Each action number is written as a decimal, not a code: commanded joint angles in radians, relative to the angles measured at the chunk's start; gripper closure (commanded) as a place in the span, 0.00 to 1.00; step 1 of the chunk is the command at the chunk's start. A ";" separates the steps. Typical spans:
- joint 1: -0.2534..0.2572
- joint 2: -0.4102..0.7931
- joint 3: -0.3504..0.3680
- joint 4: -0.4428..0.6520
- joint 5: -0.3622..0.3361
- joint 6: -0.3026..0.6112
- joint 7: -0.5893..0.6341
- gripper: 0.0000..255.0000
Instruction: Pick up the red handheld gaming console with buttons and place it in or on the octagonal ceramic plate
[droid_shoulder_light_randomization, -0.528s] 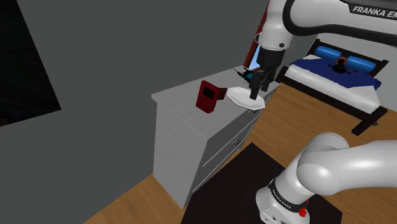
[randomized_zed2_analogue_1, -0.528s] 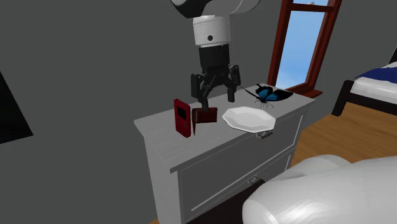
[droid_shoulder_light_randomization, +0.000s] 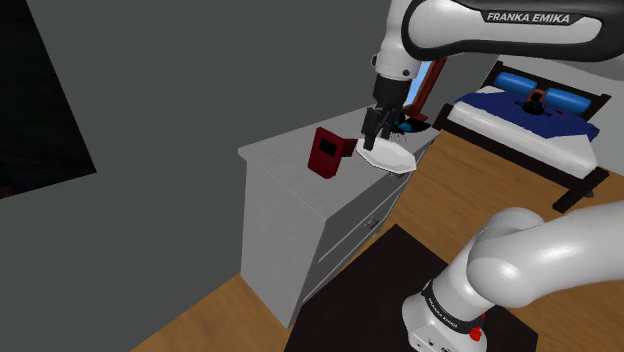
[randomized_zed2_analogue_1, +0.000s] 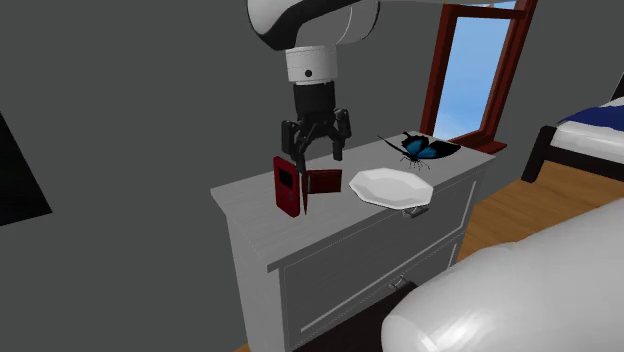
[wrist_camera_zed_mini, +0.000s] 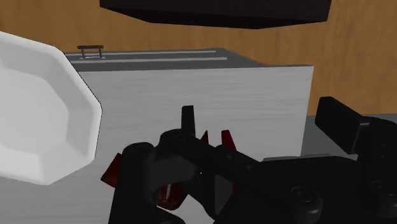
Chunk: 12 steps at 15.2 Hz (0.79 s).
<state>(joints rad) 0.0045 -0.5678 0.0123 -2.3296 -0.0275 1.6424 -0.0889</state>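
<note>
The all-black two-finger gripper (randomized_zed2_analogue_1: 315, 150) hangs above and off to one side of the red handheld gaming console (randomized_zed2_analogue_1: 288, 185). Its fingers are spread wide with nothing between them, so there's no grab yet. The console stands on edge on top of the grey dresser (randomized_zed2_analogue_1: 300, 228), with a darker red flap sticking out beside it. I'd guess that's its folded-open half, but I can't say for sure. It sits just to the second exterior view's left of the white octagonal plate (randomized_zed2_analogue_1: 390, 187), close to it but not touching.

Progress-wise I'd call it early: the hand is still on its way to the console and that's about it. Lowering, closing on the console, lifting it, carrying it over to the plate and letting go are all left to do. The plate has nothing on it.

Head count:
- one console
- one plate
- one black-and-blue butterfly figure (randomized_zed2_analogue_1: 420, 148) past the plate
- one dresser
- one gripper
</note>
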 joint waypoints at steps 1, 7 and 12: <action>0.005 0.072 -0.004 0.029 0.006 0.058 -0.014 0.00; 0.018 0.253 -0.011 0.128 0.025 0.171 -0.052 0.00; 0.018 0.258 -0.011 0.066 0.025 0.239 -0.052 0.00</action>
<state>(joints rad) 0.0225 -0.3099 0.0020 -2.2487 -0.0022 1.8658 -0.1393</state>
